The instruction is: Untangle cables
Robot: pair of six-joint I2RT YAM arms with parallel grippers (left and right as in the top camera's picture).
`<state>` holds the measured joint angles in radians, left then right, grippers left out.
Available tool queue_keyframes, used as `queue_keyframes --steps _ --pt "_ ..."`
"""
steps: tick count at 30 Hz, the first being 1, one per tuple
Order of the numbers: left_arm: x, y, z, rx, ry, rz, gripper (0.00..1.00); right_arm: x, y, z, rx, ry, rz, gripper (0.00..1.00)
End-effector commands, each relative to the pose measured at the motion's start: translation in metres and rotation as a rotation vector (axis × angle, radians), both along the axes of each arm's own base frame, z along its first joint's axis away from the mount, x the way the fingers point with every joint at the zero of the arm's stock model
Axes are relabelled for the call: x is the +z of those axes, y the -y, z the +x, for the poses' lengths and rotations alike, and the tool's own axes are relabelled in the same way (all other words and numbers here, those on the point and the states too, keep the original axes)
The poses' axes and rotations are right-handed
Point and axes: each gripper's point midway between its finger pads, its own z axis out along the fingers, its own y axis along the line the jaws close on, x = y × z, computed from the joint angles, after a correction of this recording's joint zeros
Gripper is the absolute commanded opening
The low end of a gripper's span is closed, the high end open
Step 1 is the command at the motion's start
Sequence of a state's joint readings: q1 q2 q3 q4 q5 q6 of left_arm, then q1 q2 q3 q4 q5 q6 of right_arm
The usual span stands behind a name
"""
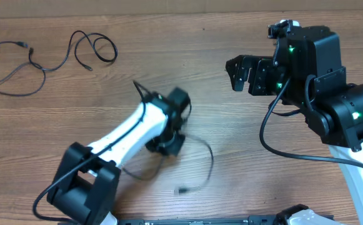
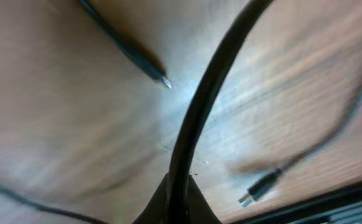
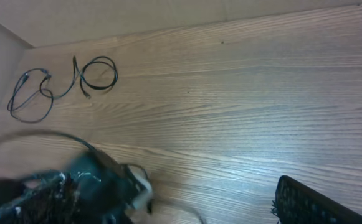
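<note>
Under the left gripper (image 1: pixel 169 134) lies the cable (image 2: pixel 199 106), and the jaws are pressed together on it. In the wrist view the cord rises straight out of the closed fingertips. From the gripper, its slack curls off toward the right arm and ends in a plug (image 2: pixel 250 196) on the table (image 1: pixel 243 181), on the side nearest the robot. A second plug (image 2: pixel 163 79) rests on the wood just beyond the pinch. How the cord crosses itself under the arm is hidden, so I cannot tell whether a knot remains there.

The step in hand looks like the lift: the cord is caught and already being moved. The next move probably continues the lift or pull that lets the loop beside the gripper open, watching that the loose plug slides free and does not snag.

The right gripper (image 1: pixel 233 74) hangs well apart from the left gripper with its jaws spread and nothing between them. It is free to pin or take the other end.

Bare wood lies between the two grippers and beyond the left one toward the far edge, which is the best room for laying the cord out. The loose plug sits near the front edge and its black rail (image 1: pixel 200 220), so a pull that way risks dragging it off. More cord (image 1: pixel 115 54) lies well apart, far-left of the left gripper.
</note>
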<state>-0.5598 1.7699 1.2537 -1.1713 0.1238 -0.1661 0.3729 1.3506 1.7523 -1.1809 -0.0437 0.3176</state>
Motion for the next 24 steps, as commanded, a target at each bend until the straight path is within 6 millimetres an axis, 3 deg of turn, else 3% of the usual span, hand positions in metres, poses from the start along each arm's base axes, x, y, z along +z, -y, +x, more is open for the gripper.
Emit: queue_keyframes --steps 1,7,12,15,17,19,24 --pt "0.045 -0.004 0.052 0.036 0.162 0.009 0.04 0.008 0.006 0.003 -0.028 0.03 -0.011 1.0" --pt "0.123 -0.01 0.094 0.064 0.328 -0.02 0.04 0.008 0.008 0.004 -0.036 0.033 -0.016 1.0" --pt "0.188 -0.021 0.109 0.105 0.46 -0.045 0.04 0.005 0.007 0.005 -0.083 0.001 0.03 1.0" --pt "0.223 -0.032 0.108 0.133 0.524 -0.062 0.04 -0.001 0.005 0.009 -0.114 -0.031 0.059 1.0" --pt "0.243 -0.046 0.105 0.162 0.57 -0.052 0.04 -0.007 0.003 0.013 -0.12 -0.049 0.058 1.0" --pt "0.272 -0.078 0.097 0.233 0.648 -0.028 0.04 -0.018 -0.002 0.019 -0.109 -0.085 0.054 1.0" --pt "0.315 -0.145 0.079 0.414 0.797 0.008 0.04 -0.039 -0.019 0.026 -0.055 -0.166 0.078 1.0"
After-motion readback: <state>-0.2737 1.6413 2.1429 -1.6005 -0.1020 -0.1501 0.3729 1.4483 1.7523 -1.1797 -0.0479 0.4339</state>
